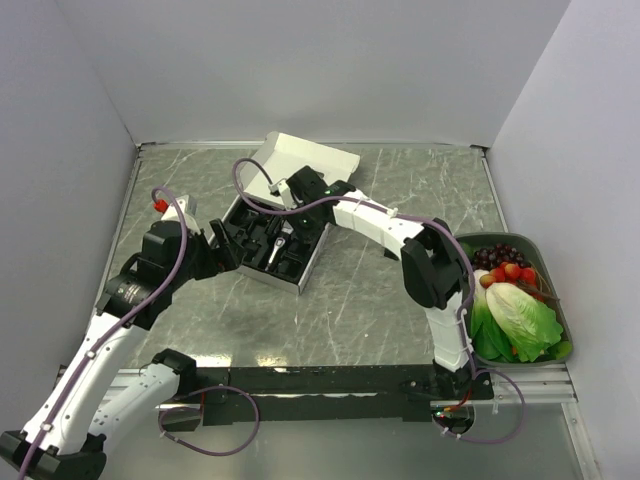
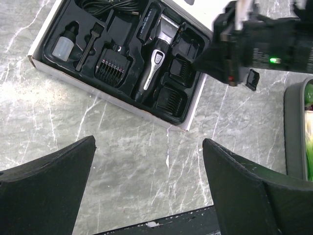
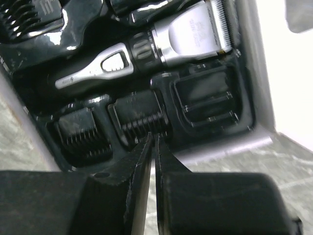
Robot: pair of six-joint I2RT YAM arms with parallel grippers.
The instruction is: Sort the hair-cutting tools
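Box (image 1: 308, 262) mid-bench (image 1: 350, 300), basket (image 1: 500, 237) to its right.
Clipper (image 2: 154, 61) lies in the box, combs (image 2: 172, 100) alongside it.

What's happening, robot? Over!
Left gripper open, empty. Right gripper nearly shut, tips at small black plastic comb attachment in black tray. Slim black-and-silver clipper seated there. Nothing blocking.

Grey marble-patterned desk (image 1: 380, 300), enclosed by pale panels on three sides. Directly on it, left of centre: an open white cardboard box (image 1: 313, 258) with a black moulded insert, set at an angle to the desk edges, its white lid (image 1: 305, 160) tilted up behind it. At the right edge, well apart from the box: a grey-green rectangular plastic bin (image 1: 556, 290) with rounded corners, standing flat, its long side along the right wall.
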